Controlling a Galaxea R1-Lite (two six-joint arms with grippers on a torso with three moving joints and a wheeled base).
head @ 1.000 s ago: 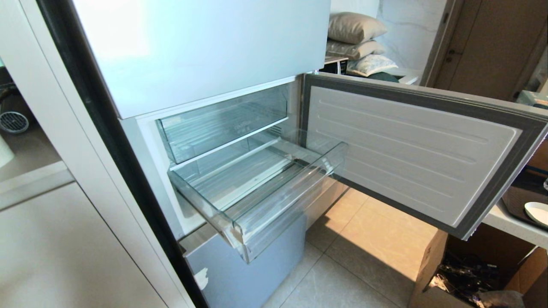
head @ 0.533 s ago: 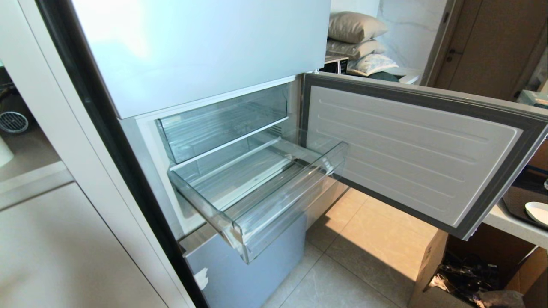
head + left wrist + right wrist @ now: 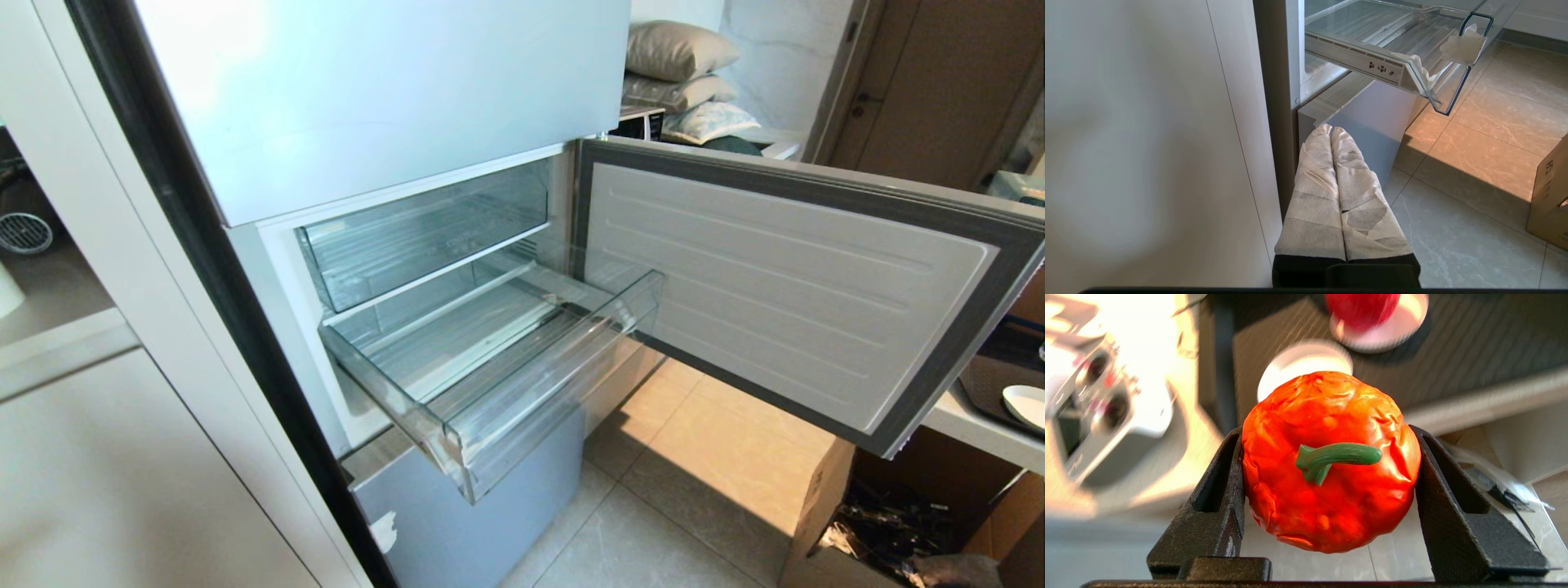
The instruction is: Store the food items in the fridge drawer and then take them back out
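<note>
A home kitchen — an open fridge (image 3: 367, 106) on tiled floor (image 3: 653, 506), stacked pillows (image 3: 678, 73) in the room behind

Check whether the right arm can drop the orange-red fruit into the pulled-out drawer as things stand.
Probably yes. The right tool is shut on the orange-red fruit, the fridge door is swung wide, and the fridge drawer is pulled out with its top uncovered. That arm is outside the head view, so its path cannot be judged.
</note>
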